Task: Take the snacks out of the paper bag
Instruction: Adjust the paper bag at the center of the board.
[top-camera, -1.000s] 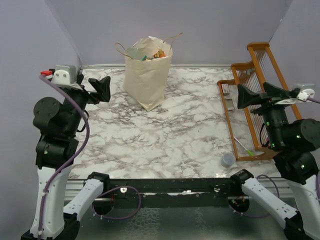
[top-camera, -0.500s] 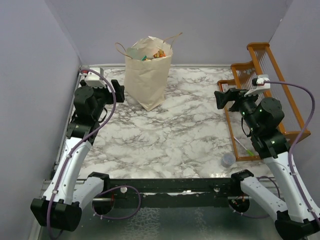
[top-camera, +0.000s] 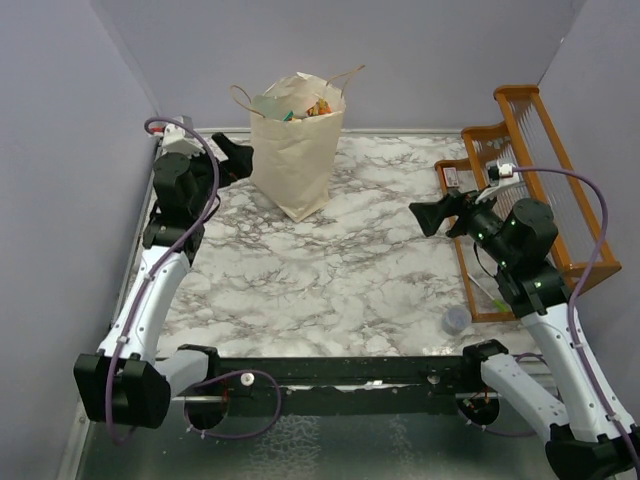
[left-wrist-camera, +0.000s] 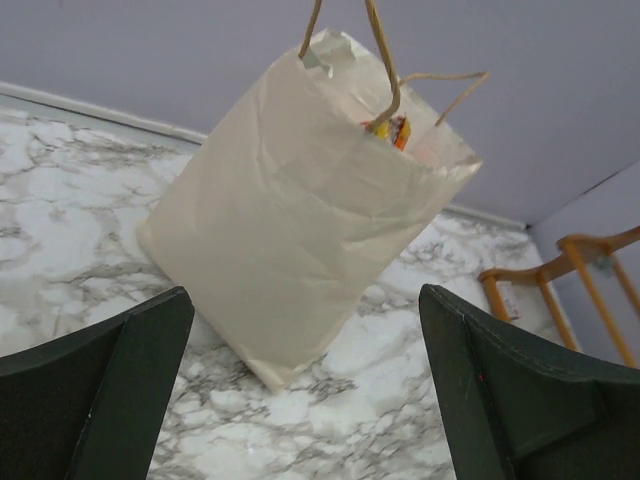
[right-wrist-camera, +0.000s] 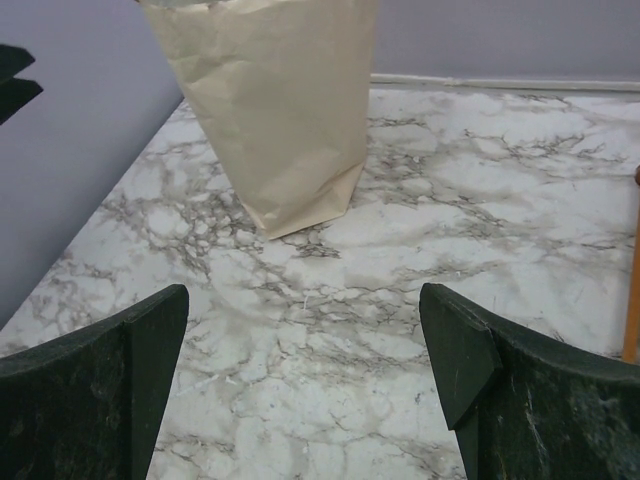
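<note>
Both grippers are spread wide with nothing in them: the left gripper (top-camera: 236, 159) hangs just beside the paper bag (top-camera: 292, 165), level with its upper half, and the right gripper (top-camera: 432, 215) is well apart from it, over the marble table (top-camera: 340, 270) near the wooden rack (top-camera: 520, 140). The bag stands upright at the far edge by the back wall, and the snacks (top-camera: 300, 104) poke out of its open mouth. From where I stand, tipping looks like the main worry. The bag is tall and seems light, so a nudge from the left fingers alone could push it over or slide it away. A finger could also snag a loop handle (top-camera: 348, 74) and lift the whole bag. The crinkly packets may slip from a shallow pinch.
</note>
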